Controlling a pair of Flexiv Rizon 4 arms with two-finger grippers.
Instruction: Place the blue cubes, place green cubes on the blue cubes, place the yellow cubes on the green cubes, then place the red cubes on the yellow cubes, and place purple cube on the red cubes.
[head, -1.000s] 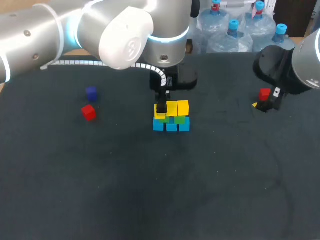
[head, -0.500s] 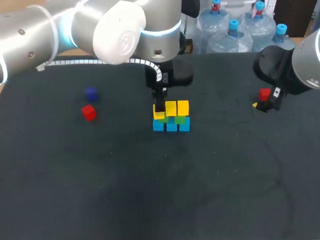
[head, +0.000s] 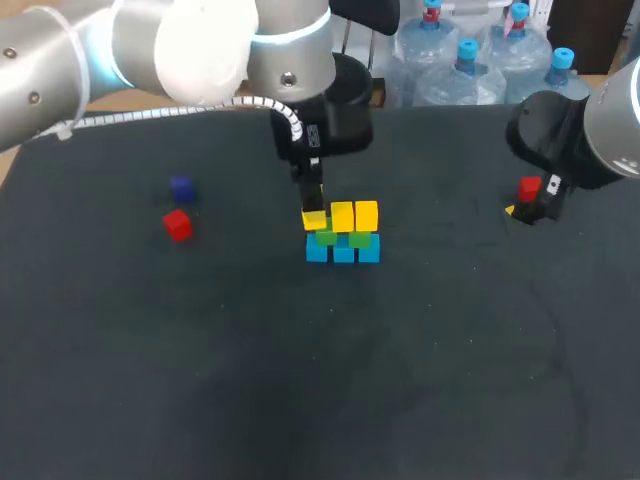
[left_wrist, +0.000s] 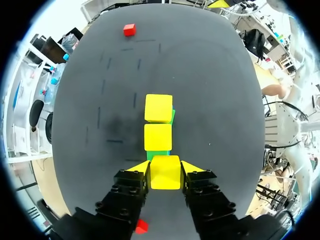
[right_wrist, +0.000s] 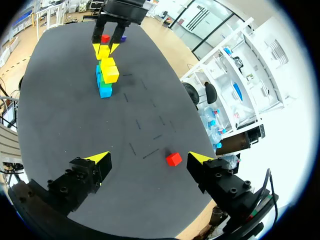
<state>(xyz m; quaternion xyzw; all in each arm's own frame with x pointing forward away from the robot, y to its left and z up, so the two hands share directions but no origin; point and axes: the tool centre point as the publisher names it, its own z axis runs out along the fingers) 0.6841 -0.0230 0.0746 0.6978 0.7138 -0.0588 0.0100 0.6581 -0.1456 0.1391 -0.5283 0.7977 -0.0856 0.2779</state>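
Dark table (head: 300, 380), left pincer (left_wrist: 165, 169) closed on a yellow cube (head: 355, 215), right pincer (right_wrist: 150, 157) spread near red cube (right_wrist: 173, 159)

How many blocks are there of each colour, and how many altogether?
Blue cubes: 3
Green cubes: 2 showing; another may hide under the yellow ones
Yellow cubes: 3
Red cubes: 2
Purple cube: 1
Total: 11 that can be seen
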